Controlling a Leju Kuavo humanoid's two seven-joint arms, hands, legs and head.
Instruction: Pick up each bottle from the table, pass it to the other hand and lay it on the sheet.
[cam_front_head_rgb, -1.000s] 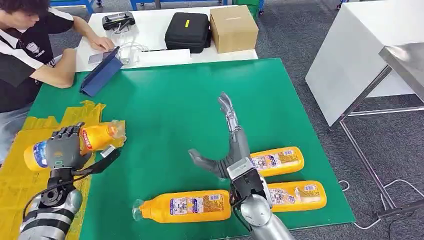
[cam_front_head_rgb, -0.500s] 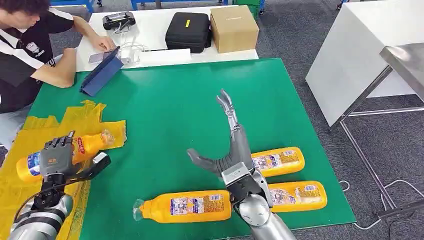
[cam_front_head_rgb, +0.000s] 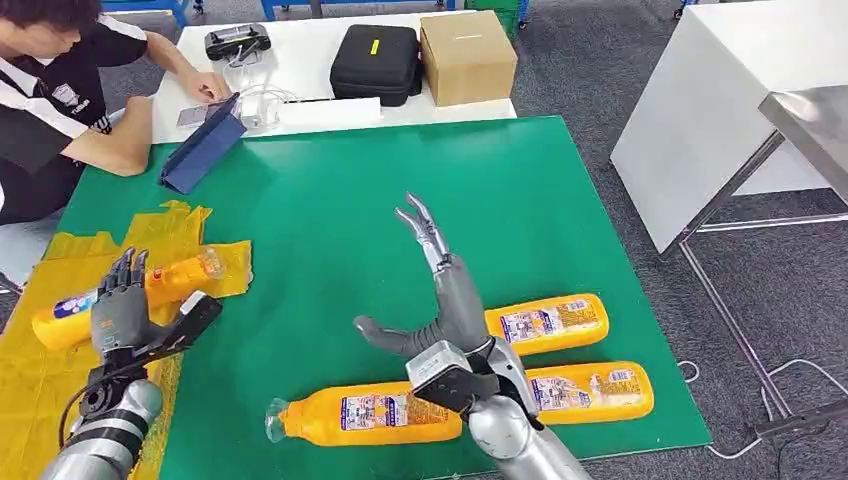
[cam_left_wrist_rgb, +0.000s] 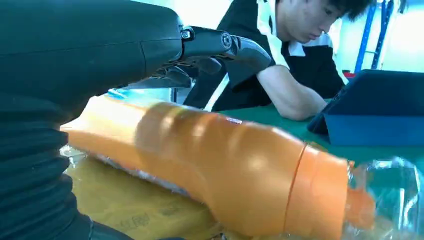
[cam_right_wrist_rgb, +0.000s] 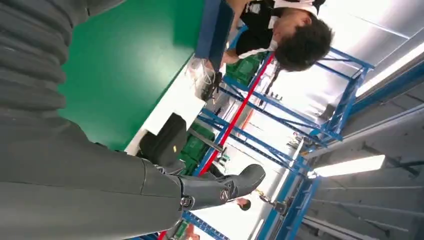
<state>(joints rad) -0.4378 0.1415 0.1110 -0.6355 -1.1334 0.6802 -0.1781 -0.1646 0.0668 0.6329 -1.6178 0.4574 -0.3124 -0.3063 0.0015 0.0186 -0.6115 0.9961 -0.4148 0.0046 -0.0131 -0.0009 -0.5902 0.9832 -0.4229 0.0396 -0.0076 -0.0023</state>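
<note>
An orange bottle (cam_front_head_rgb: 172, 279) lies on the yellow sheet (cam_front_head_rgb: 40, 385) at the table's left edge, cap toward the table's middle. My left hand (cam_front_head_rgb: 124, 312) is just in front of it, fingers spread upward and thumb out to the side, gripping nothing. In the left wrist view the bottle (cam_left_wrist_rgb: 215, 165) rests on the sheet (cam_left_wrist_rgb: 130, 205) with a dark finger (cam_left_wrist_rgb: 225, 45) stretched above it. My right hand (cam_front_head_rgb: 443, 298) hovers open over the green table (cam_front_head_rgb: 330, 220). Three more orange bottles lie close to it: one (cam_front_head_rgb: 545, 322) beside its wrist, one (cam_front_head_rgb: 590, 390) nearer the front edge, one (cam_front_head_rgb: 375, 412) at the front centre.
A person (cam_front_head_rgb: 60, 100) sits at the far left corner beside a blue tablet (cam_front_head_rgb: 203, 145). On the white table behind stand a black case (cam_front_head_rgb: 375, 62) and a cardboard box (cam_front_head_rgb: 466, 55). A white table (cam_front_head_rgb: 720, 110) stands off to the right.
My left hand lowered the bottle onto the yellow sheet and spread its fingers off it. My right hand drifted a little to the left, staying open.
</note>
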